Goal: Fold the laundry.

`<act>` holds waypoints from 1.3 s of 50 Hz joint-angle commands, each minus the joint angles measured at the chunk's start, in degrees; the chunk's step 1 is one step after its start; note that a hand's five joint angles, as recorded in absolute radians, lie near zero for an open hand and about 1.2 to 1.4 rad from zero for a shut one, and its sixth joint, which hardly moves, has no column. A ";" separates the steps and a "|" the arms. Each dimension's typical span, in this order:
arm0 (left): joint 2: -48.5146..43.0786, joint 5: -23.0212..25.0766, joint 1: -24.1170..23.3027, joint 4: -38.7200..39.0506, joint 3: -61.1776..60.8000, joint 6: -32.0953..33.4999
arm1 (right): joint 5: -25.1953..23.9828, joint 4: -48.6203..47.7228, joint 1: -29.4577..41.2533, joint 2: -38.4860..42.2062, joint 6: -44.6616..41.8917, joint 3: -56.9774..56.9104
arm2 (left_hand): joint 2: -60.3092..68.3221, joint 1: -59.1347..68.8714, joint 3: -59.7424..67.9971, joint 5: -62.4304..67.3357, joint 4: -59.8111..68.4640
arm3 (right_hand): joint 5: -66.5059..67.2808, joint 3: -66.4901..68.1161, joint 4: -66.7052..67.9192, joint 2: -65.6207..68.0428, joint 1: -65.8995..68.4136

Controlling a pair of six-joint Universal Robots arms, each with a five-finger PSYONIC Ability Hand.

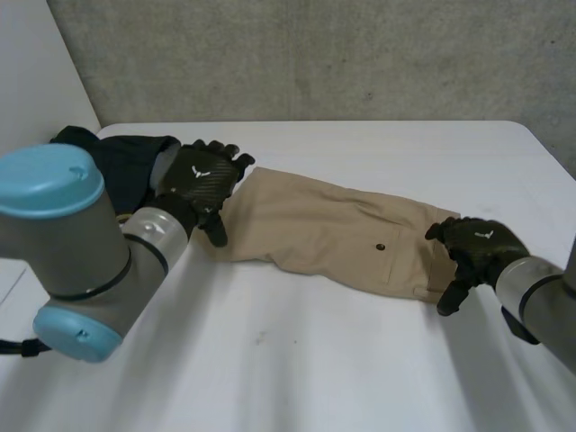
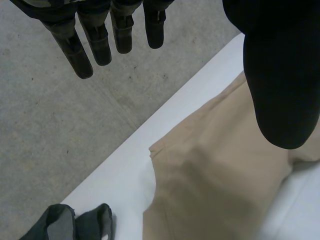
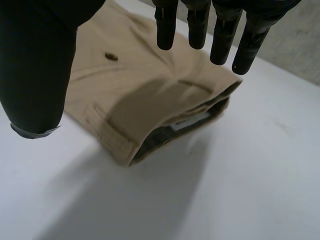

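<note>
Tan trousers [image 1: 333, 236] lie folded lengthwise across the middle of the white table [image 1: 297, 378], waistband end towards my right arm. My left hand [image 1: 200, 176] hovers over their leg end, fingers straight and apart, holding nothing. In its wrist view the fingers [image 2: 90, 42] and thumb [image 2: 280, 75] stand above the tan cloth [image 2: 215, 185]. My right hand [image 1: 474, 247] hangs open just above the waistband end. Its wrist view shows the fingers [image 3: 220, 30] and thumb [image 3: 37, 70] spread over the waistband [image 3: 165, 115], clear of it.
A dark garment [image 1: 117, 157] lies heaped at the table's back left, behind my left hand, and its edge [image 2: 70, 222] shows in the left wrist view. A grey concrete wall [image 1: 315, 54] rises behind the table.
</note>
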 commanded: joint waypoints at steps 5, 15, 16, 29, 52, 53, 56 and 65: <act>0.68 -0.03 0.04 3.11 -3.96 -2.31 | 0.15 -9.75 0.32 10.61 0.00 -1.60 | -1.01 -0.59 -1.45 -2.04 -1.07 | 16.65 18.50 17.59 18.11 19.21; 0.77 -0.03 -0.31 3.20 -3.96 -3.37 | 1.03 -10.90 -1.34 11.86 -0.26 -2.83 | -1.01 -0.59 -1.45 -2.04 -1.07 | 65.89 67.74 66.83 67.35 68.45; 0.85 -0.12 -0.31 3.20 -3.87 -3.37 | 0.94 -10.72 -1.95 11.33 -0.44 -2.66 | -1.01 -0.59 -1.45 -2.04 -1.07 | 65.89 67.74 66.83 67.35 68.45; 5.95 -0.21 0.83 2.49 -5.45 -3.11 | 1.11 -4.49 -19.10 0.08 -33.20 -0.89 | -1.01 -0.59 -1.45 -2.04 -1.07 | 65.89 67.74 66.83 67.35 68.45; 6.66 -0.74 0.13 3.20 -1.68 -6.62 | -14.70 0.87 25.20 12.81 -39.99 -19.26 | -0.84 -0.42 -1.28 -1.88 -0.90 | 43.64 45.48 44.57 45.10 46.19; 4.39 -0.82 -0.48 3.20 1.64 -8.71 | -15.05 1.05 25.28 12.82 -39.03 -19.44 | -0.34 0.08 -0.78 -1.38 -0.40 | 21.77 23.61 22.70 23.22 24.32; 1.92 -1.00 -1.36 2.85 5.17 -10.05 | -14.27 0.97 24.94 11.77 -32.30 -20.58 | -0.17 0.25 -0.61 -1.20 -0.23 | -4.11 -2.26 -3.17 -2.65 -1.55; -7.05 -0.91 -9.27 2.41 16.69 -11.19 | -12.69 2.28 8.60 2.02 5.41 -20.85 | 0.00 0.42 -0.44 -1.04 -0.06 | -4.11 -2.26 -3.17 -2.65 -1.55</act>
